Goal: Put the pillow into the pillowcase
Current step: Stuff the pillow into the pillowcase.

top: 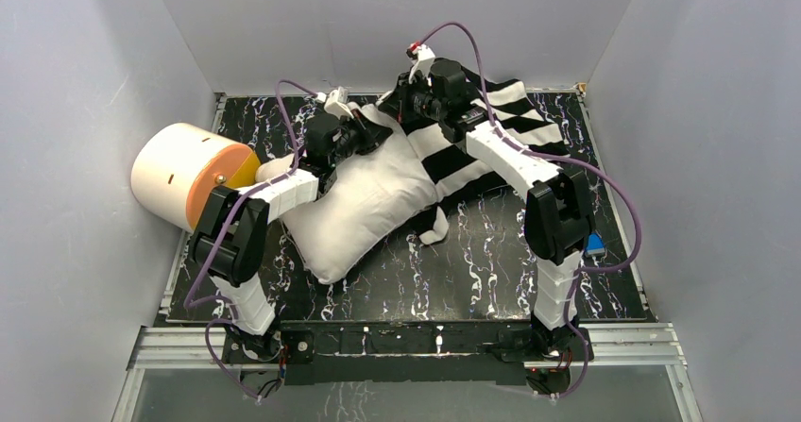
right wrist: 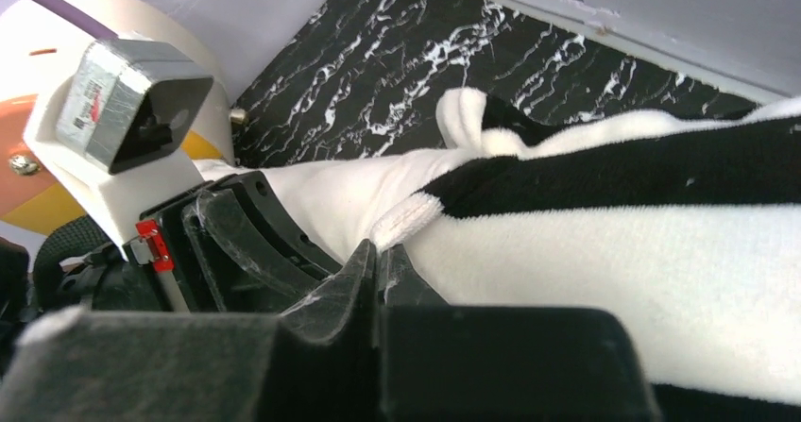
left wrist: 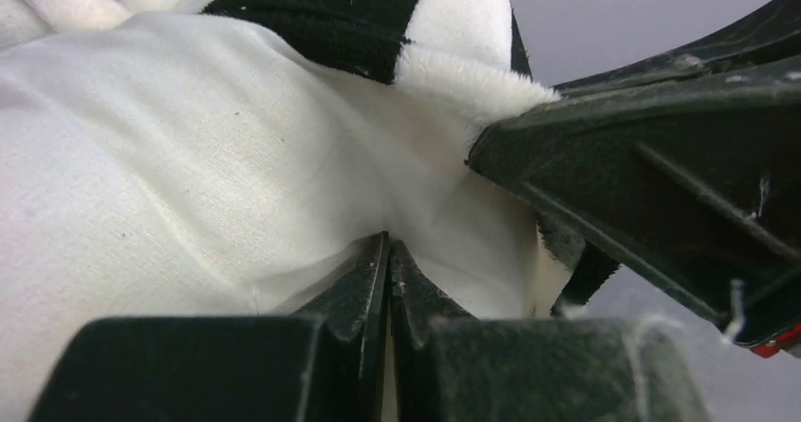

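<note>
The left tool is reaching to the far end of the pillow. Its jaws are pressing nearly together, with only a slight gap between them, and the white cloth is creasing toward the tips, so it is pinching a small fold of the pillow. The right tool is standing just beside it, nearly touching it. Its jaws are closed flat together, and they are nipping the white hem of the pillowcase at its open end.

The pillow is lying slantwise on the black marbled worktop, left of the middle. Only its far end is going under the striped edge; most of it is lying outside. The pillowcase is spreading flat behind it, toward the far right. A cream cylinder is lying at the left wall, near the pillow.
</note>
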